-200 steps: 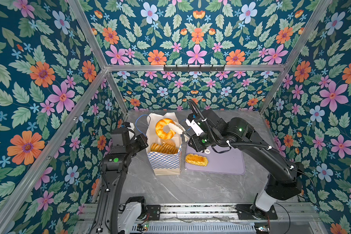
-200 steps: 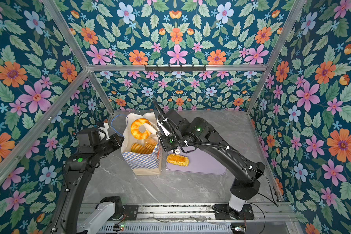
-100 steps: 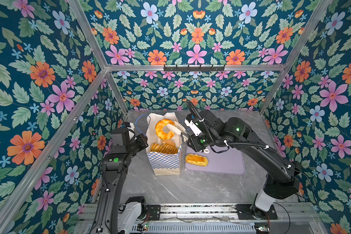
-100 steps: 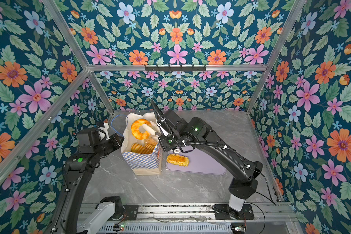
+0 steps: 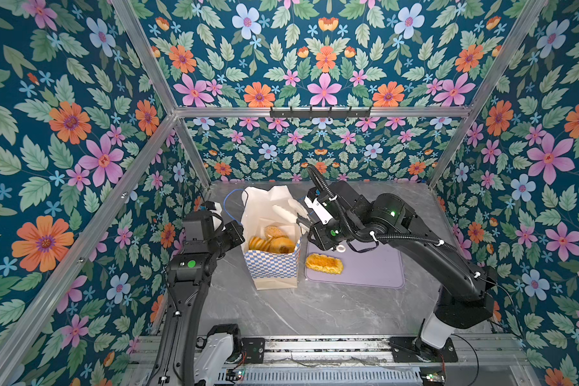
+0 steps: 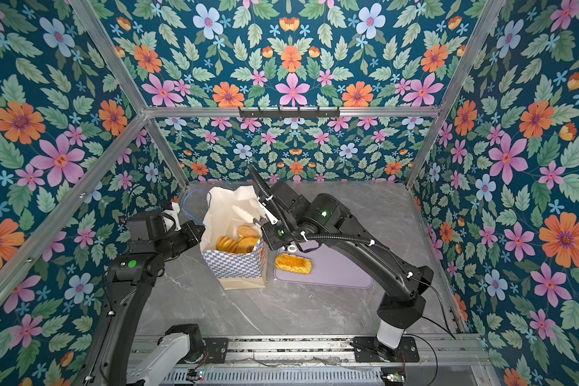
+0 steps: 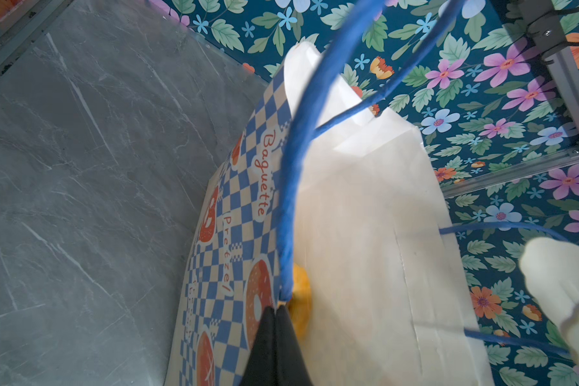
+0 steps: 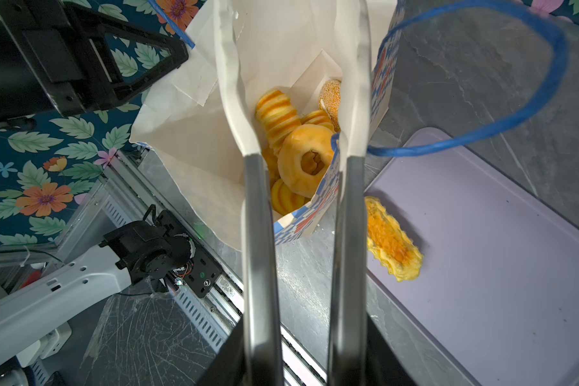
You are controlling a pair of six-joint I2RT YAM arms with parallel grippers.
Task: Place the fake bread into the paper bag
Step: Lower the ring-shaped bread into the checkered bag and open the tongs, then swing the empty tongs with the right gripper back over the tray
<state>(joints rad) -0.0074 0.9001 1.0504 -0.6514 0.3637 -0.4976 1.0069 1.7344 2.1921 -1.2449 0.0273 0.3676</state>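
Now the paper bag (image 5: pixel 273 267) stands upright on the desk (image 5: pixel 315 310), just beside the left edge of a lilac tray (image 5: pixel 371 272). Most of the fake bread (image 8: pixel 301 160) lies inside it: a ring, ribbed loaves, a seeded bun. One pastry (image 5: pixel 324 263) lies at the tray's front left corner. The right gripper (image 5: pixel 283 205) hangs over the bag's mouth, long white jaws spread and empty. The left gripper (image 7: pixel 276 309) has its jaws pressed together on the bag's rim, at the foot of a blue cord (image 7: pixel 291 187).

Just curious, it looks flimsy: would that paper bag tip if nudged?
Likely floppy: the paper bag has creased top walls. Tall on a small base, it might tip, though fake bread inside and the left gripper pinching its rim probably steady it.
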